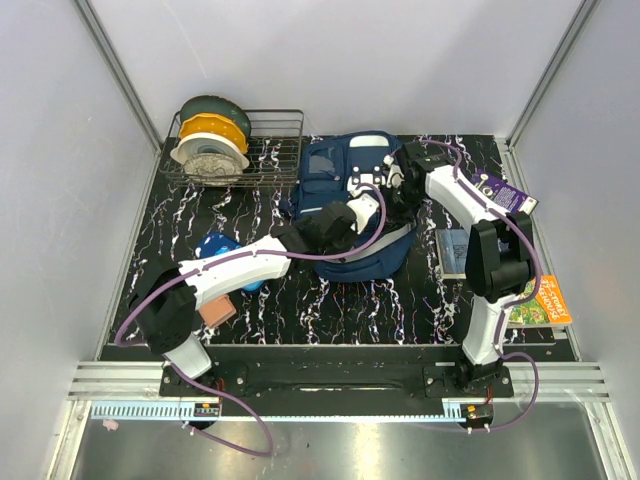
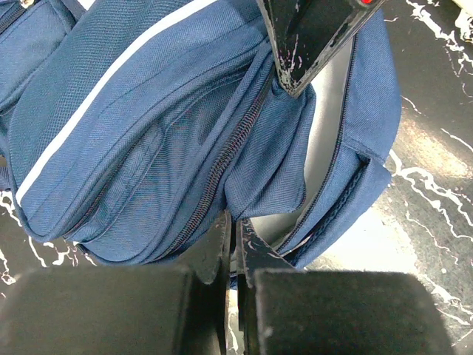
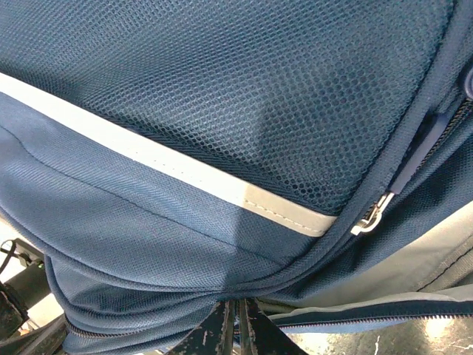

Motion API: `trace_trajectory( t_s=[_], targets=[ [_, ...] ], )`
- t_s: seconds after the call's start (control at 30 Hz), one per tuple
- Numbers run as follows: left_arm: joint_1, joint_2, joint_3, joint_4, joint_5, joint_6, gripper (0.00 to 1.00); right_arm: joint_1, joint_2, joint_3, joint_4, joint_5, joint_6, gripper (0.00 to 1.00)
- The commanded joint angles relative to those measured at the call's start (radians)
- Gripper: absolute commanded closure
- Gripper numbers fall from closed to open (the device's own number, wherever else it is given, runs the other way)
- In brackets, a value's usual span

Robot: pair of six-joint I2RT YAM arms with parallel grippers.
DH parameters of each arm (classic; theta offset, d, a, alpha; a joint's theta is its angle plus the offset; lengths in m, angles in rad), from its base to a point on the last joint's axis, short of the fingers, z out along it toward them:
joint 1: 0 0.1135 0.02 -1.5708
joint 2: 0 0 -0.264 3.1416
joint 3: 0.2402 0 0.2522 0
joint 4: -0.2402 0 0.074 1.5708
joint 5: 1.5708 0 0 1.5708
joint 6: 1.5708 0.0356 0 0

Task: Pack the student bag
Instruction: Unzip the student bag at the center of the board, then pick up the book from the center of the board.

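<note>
The student bag (image 1: 330,172) lay toward twelve o'clock on the table (image 1: 330,310); the left gripper (image 2: 235,225) and right gripper (image 3: 237,307) each pinched its rim, seemingly to spread the mouth for loading

student bag (image 1: 335,170) | from here I see navy fabric, white stripe (image 2: 111,81), mesh panel (image 3: 244,96) | main zip gaping, grey lining (image 2: 329,111) showing | lying flat, front pockets up | sits back-middle of the marbled worktop (image 1: 330,310)
</note>
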Motion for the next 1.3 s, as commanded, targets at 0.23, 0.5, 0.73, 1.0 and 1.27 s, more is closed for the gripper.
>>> trace_trajectory(
  t_s=[0.23, 0.5, 0.73, 1.0, 1.27],
  targets=[
    [-0.061, -0.109, 0.035, 0.089, 0.074, -0.072, 1.00, 0.072, 0.137, 0.114, 0.336, 0.114, -0.036, 0.91],
    [-0.057, -0.130, 0.007, 0.063, 0.010, -0.066, 0.61, 0.069, -0.006, -0.015, 0.383, 0.243, -0.023, 0.36],
    [-0.053, -0.154, -0.008, 0.069, 0.019, -0.058, 0.11, -0.019, -0.300, -0.197, 0.455, 0.425, 0.077, 0.13],
    [-0.052, -0.178, 0.012, 0.128, 0.086, -0.029, 0.04, -0.186, -0.647, -0.495, 0.544, 0.470, 0.214, 0.00],
    [-0.041, -0.003, 0.229, 0.167, 0.236, 0.008, 0.01, -0.387, -0.870, -0.720, 0.328, 0.683, 0.666, 0.00]
  ],
)
